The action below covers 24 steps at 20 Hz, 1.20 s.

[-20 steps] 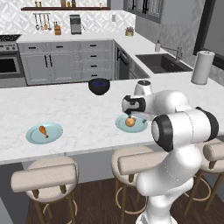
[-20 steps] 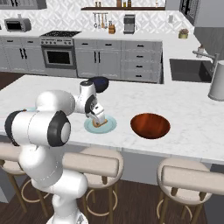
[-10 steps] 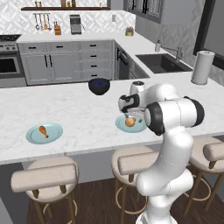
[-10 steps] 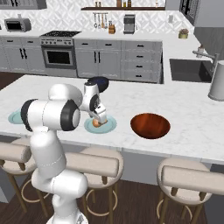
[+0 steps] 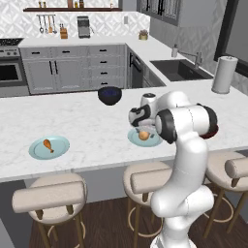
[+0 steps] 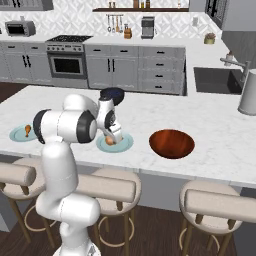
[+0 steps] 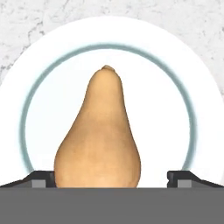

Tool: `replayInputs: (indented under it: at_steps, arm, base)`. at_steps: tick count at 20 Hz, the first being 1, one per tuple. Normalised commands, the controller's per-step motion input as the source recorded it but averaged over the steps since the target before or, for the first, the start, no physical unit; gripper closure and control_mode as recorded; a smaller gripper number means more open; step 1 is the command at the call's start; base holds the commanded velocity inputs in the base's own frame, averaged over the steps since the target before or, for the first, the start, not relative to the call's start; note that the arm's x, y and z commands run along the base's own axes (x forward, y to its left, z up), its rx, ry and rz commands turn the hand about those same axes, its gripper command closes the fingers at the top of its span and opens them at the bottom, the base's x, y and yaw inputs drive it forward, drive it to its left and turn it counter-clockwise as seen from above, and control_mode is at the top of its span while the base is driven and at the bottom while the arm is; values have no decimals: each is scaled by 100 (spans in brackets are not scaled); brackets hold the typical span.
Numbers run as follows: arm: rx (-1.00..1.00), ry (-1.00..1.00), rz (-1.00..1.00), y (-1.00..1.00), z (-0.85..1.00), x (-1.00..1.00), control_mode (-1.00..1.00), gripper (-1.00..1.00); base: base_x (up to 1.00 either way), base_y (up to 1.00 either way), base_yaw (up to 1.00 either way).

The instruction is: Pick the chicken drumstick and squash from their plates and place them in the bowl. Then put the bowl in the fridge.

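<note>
The tan squash [image 5: 143, 135] lies on the right pale plate [image 5: 155, 140] near the counter's front edge. My gripper [image 5: 141, 127] hangs just above it, open. In the hand view the squash [image 7: 98, 135] sits between my two fingertips [image 7: 41, 177] on the plate [image 7: 175, 87], neck pointing away, with the gripper [image 7: 112, 177] not shut on it. The chicken drumstick [image 5: 48, 144] rests on the left plate [image 5: 58, 147]. From the right base view, the reddish-brown bowl [image 6: 171, 143] stands empty to the right of the squash [image 6: 109, 141]. The fridge is out of view.
A dark navy bowl [image 5: 109, 95] stands on the counter behind the squash plate. A paper towel roll [image 5: 224, 74] stands at the far right by the sink [image 5: 179, 69]. Padded stools [image 5: 48, 196] line the counter's front edge.
The arm's elbow has swung up and round while the hand stayed over the squash plate and sank a little toward the squash. Nothing on the counter has moved.
</note>
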Motion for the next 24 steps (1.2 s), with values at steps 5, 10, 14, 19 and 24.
replayInputs:
  at_steps: [5, 10, 14, 19, 24]
  arm:
    - [0, 0, -4, 0, -39, -2, -100, -100]
    - [0, 0, -2, 0, -42, 0, -100, 100]
    - [0, 0, 0, -17, -5, -22, -100, 100]
    - [7, -3, 0, -65, 77, -71, -100, 100]
    - [12, 0, 0, -100, 100, -70, -100, 100]
  base:
    - [0, 0, 0]
    - [0, 0, 0]
    - [0, 0, 0]
    - [0, 0, 0]
    - [0, 0, 0]
